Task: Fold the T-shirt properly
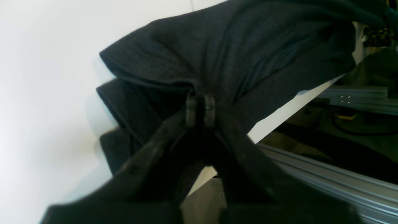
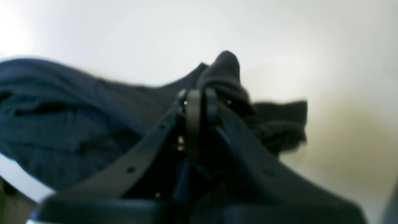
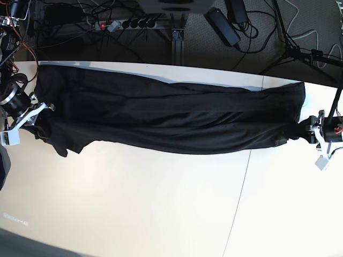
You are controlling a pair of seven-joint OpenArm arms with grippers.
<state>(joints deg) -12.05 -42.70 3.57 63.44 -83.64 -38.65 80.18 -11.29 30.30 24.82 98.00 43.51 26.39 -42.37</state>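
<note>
Large black soft-knit T-shirt point(image 3: 171, 120) stretched into a long, creased band across the far half of the pale tabletop point(image 3: 161, 203), pulled between the two arms. At the left gripper point(image 1: 200, 107), black fingers point(image 1: 190, 110) pressed together, pinching a gathered bunch of the dark fabric point(image 1: 224, 53); cloth fanning out beyond the fingertips in layered folds, with a doubled edge hanging just to the left of them. At the right gripper point(image 2: 199, 99), fingers point(image 2: 192, 115) likewise shut tight on the shirt point(image 2: 62, 118), a small nub of fabric poking up past the fingertips, the bulk of the garment trailing off to the left of them and a short loose flap drooping to the right. In the base view, left gripper point(image 3: 312, 130) at the band's narrow end near the table's edge, right gripper point(image 3: 38, 112) at the opposite, wider end, where a ragged corner of cloth sags toward the near side. Print not visible; only the plain dark side showing. Grey aluminium frame rails point(image 1: 326, 174) behind the left fingers, beyond the table edge.
</note>
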